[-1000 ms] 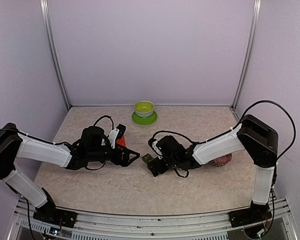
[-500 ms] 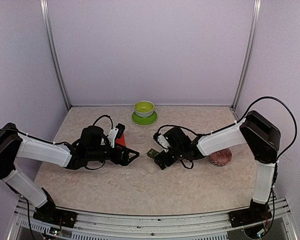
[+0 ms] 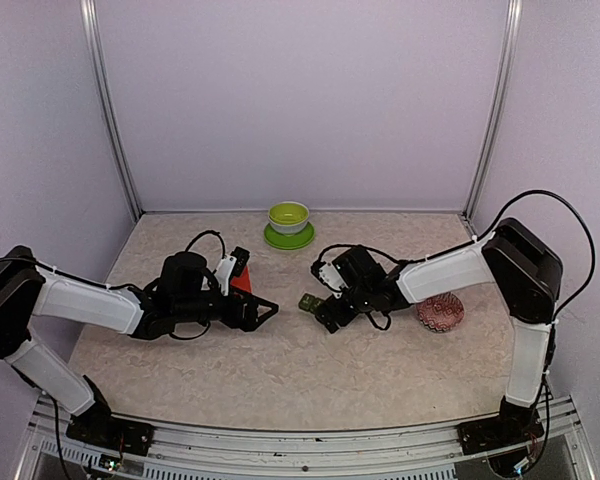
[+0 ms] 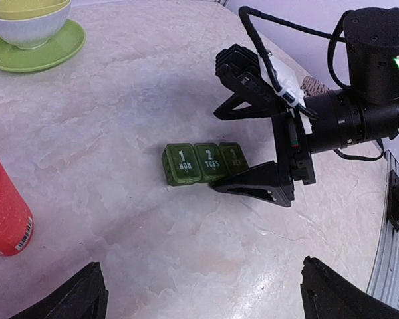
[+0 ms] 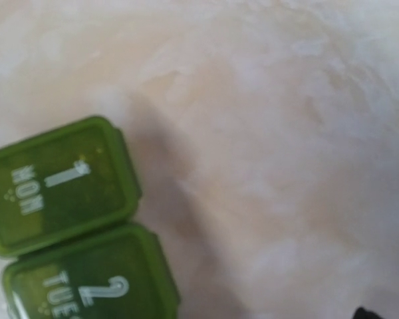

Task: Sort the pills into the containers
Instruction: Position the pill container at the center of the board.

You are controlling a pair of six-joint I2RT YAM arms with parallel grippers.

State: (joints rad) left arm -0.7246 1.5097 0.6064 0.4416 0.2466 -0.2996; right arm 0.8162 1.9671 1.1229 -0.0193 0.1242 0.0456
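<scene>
R gripper (image 4: 219,150) straddles pill organizer (image 4: 203,163), jaws wide, nothing gripped.
Green MON/TUE strip lies mid-table, lids shut; R prob. set to pin its end. L gripper (image 3: 265,312), also spread & empty, faces it.

Pale marbled tabletop (image 3: 280,375), enclosed by plain walls on three sides. Directly on it: a lime-green round saucer (image 3: 272,240) at the far edge, centre; a red cylindrical bottle (image 4: 3,212) left of centre, only partly in view; a dark green plastic strip of three joined square lidded compartments (image 4: 199,163) near the middle, flat, lids shut, the visible lids marked "1 MON" and "2 TUE", the third partly covered; a red-and-white patterned bowl (image 3: 440,313) to the right, well apart from the strip.
</scene>
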